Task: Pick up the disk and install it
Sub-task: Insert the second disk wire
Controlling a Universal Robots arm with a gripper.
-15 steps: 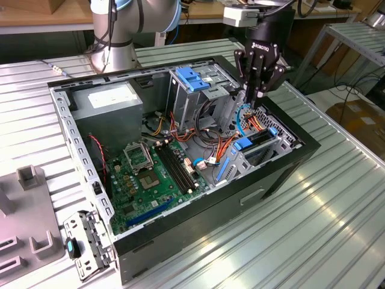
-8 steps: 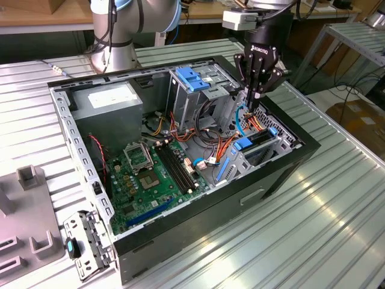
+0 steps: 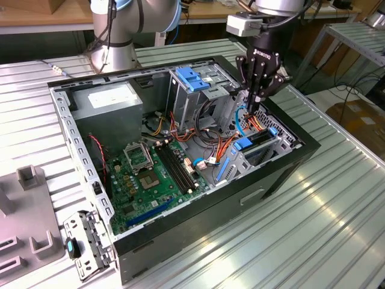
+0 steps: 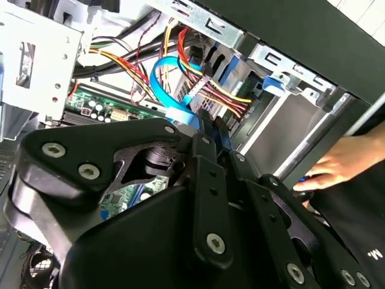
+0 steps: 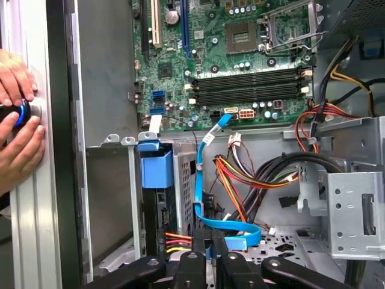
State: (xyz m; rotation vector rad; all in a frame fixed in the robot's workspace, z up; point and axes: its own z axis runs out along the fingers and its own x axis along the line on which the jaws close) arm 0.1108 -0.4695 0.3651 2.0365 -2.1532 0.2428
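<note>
The disk (image 3: 257, 143) sat already in its bay at the front of the open computer case (image 3: 283, 174), blue frame showing, standing edge-on in the lower grey bracket on the exterior view's right. In the first wrist view the disk (image 5: 157, 198) stood edge-on in that bay, blue tab at one end, with red, yellow and black power wires plugged into its back.

The gripper (image 3: 253, 108) hung directly over the back of the disk, black fingers pointing down and drawn close together among the cables. In the second wrist view the gripper (image 4: 212, 123) had its fingertips nearly touching, right by a blue ribbon cable (image 4: 171, 96); whether they pinched that cable I could not tell. In the first wrist view the gripper (image 5: 207, 238) sat just at the loop of the same blue ribbon cable (image 5: 201, 180).

Further in: a green motherboard (image 3: 147, 177) on the case floor, a grey power supply (image 3: 108, 105) in the far corner, a tall drive cage (image 3: 198, 90) with a blue top beside the gripper.

A person's hands (image 5: 18, 114) rested on a round blue-lit button outside the case wall. The case lay on a ribbed metal table (image 3: 301, 241).
</note>
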